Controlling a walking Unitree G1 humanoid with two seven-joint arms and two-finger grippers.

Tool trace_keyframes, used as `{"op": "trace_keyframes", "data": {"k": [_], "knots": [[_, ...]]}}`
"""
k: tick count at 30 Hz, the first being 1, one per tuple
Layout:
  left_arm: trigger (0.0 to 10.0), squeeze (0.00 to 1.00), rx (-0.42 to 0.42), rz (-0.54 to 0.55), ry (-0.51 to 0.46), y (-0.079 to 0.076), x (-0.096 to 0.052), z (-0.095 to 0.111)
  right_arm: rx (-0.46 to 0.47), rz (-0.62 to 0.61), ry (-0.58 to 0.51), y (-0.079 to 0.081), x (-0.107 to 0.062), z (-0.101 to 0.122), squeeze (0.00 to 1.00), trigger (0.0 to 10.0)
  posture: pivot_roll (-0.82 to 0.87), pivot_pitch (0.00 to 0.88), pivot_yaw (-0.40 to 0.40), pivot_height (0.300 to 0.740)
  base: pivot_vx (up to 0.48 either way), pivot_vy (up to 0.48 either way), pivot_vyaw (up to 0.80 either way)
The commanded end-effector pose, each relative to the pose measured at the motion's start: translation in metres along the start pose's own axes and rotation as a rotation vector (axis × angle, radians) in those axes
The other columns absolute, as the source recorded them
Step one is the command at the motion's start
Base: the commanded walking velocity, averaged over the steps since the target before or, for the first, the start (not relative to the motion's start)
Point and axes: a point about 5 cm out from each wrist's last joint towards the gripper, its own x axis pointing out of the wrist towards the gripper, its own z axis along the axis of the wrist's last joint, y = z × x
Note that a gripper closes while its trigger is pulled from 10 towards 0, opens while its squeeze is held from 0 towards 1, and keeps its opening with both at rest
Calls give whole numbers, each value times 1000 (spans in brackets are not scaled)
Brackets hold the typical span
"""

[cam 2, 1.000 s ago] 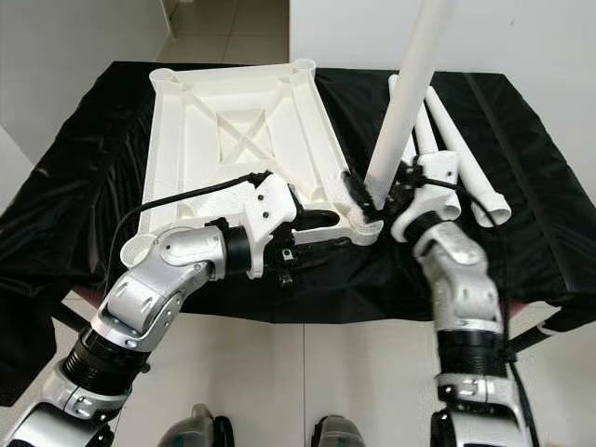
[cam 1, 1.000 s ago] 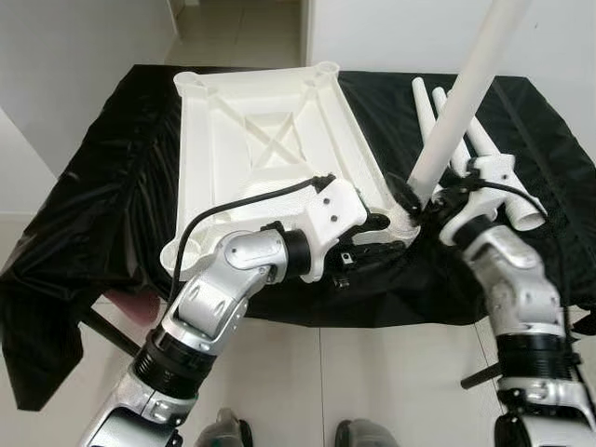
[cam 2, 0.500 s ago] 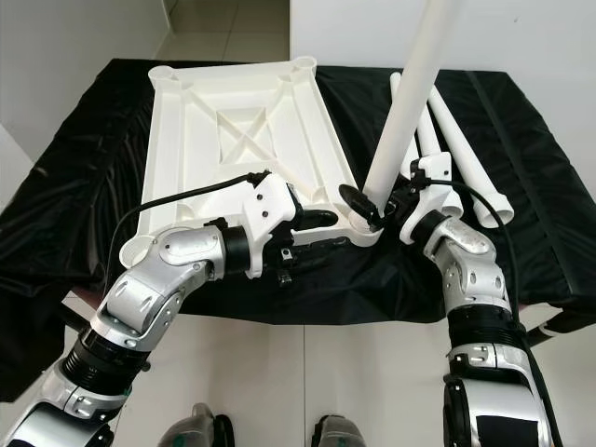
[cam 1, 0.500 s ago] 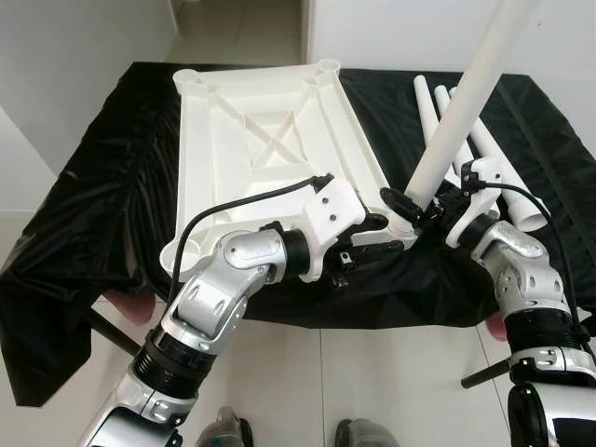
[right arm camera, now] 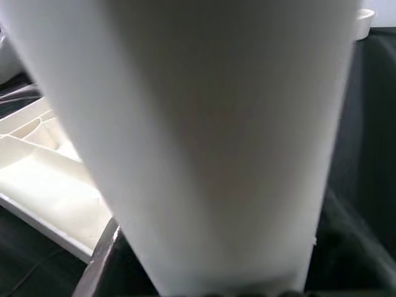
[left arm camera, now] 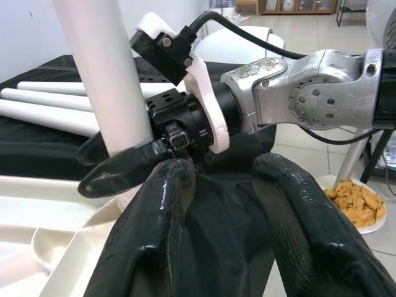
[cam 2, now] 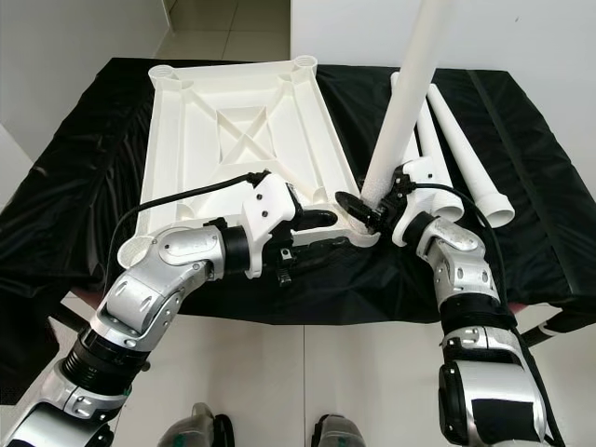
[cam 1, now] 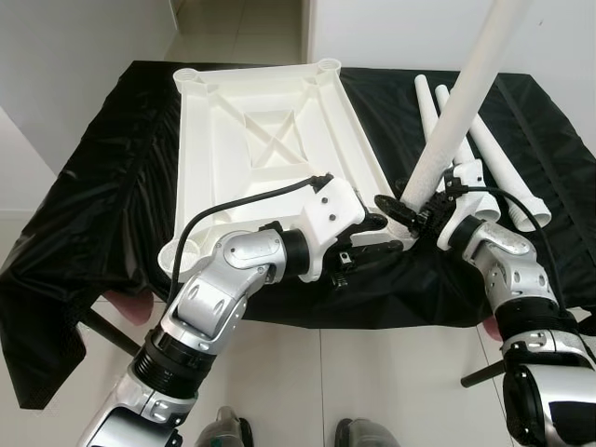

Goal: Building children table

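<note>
Gripping one upright leg (cam 2: 402, 112), right gripper (cam 2: 365, 209); three legs (cam 2: 445, 158) lie beside.

Both eye views look forward and down from the head onto the same surface (cam 1: 93, 186), offset sideways. The left wrist view looks along its fingers (left arm camera: 154, 235) toward the right claw (left arm camera: 124, 158). The right wrist view sits close against the leg (right arm camera: 210, 136).

Right claw (cam 2: 365, 207) clamped, left claw (cam 1: 386, 233) agape.
</note>
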Motion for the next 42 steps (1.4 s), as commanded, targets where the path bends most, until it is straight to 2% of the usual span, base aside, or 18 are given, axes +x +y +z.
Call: {"op": "trace_keyframes", "data": {"k": [1, 4, 5, 7, 8, 13, 17, 19, 24, 27, 28, 32, 34, 36, 42], "knots": [[10000, 0, 3, 38, 5, 3, -1, 1, 27, 33, 21, 3, 1, -6, 0, 0, -41, 98, 52, 740, 0, 0, 0], [10000, 0, 4, 38, 5, 3, -1, 1, 28, 38, 20, 2, -1, -8, 0, 0, -41, 98, 52, 740, 0, 0, 0], [10000, 0, 5, 38, 4, 4, -1, 2, 30, 29, 13, 1, -1, -8, 0, 2431, -41, 98, 52, 740, 0, 0, 0], [10000, 0, 5, 38, 4, 4, -1, 2, 30, 29, 13, 1, -1, -8, 0, 2431, -41, 98, 52, 740, 0, 0, 0], [10000, 0, 5, 36, 2, 4, 0, 2, 27, 14, 6, 1, -2, -7, 0, 10000, -51, 90, 52, 740, 0, 0, 0], [10000, 0, 7, 34, 0, 4, 0, 2, 31, -23, -33, 2, -4, -3, 0, 10000, -53, 88, 51, 740, 0, 0, 0], [10000, 0, 8, 34, 0, 4, 0, 2, 32, -118, -73, 1, -2, 5, 0, 10000, -53, 88, 51, 740, 0, 0, 0], [10000, 0, 7, 34, 1, 3, 0, 2, 34, -206, -77, 1, 1, 8, 0, 10000, -56, 85, 46, 740, 0, 0, 0], [10000, 0, 7, 33, 0, 3, 1, 2, 42, -281, -81, 2, 3, 9, 0, 10000, -59, 81, 43, 740, 0, 0, 0], [10000, 0, 7, 34, 0, 3, 1, 1, 51, -332, -97, 8, 7, 10, 0, 10000, -58, 80, 43, 740, 0, 0, 0], [10000, 0, 7, 34, -1, 3, 1, 1, 62, -388, -116, 16, 10, 12, 0, 10000, -58, 77, 42, 740, 0, 0, 0], [10000, 0, 7, 32, -1, 2, 1, 1, 78, -459, -117, 19, 11, 11, 0, 10000, -58, 77, 42, 740, 0, 0, 0], [10000, 0, 7, 29, -1, 2, 1, 1, 93, -591, -101, 24, 11, 6, 0, 10000, -61, 70, 44, 740, 0, 0, 0], [10000, 0, 7, 27, -1, 2, 1, 1, 73, -670, -83, 30, 12, 2, 0, 10000, -61, 70, 44, 740, 0, 0, 0], [10000, 0, 7, 22, -2, 1, 1, 1, 68, -773, -74, 38, 11, -3, 0, 10000, -63, 63, 52, 740, 0, 0, 0]]}}
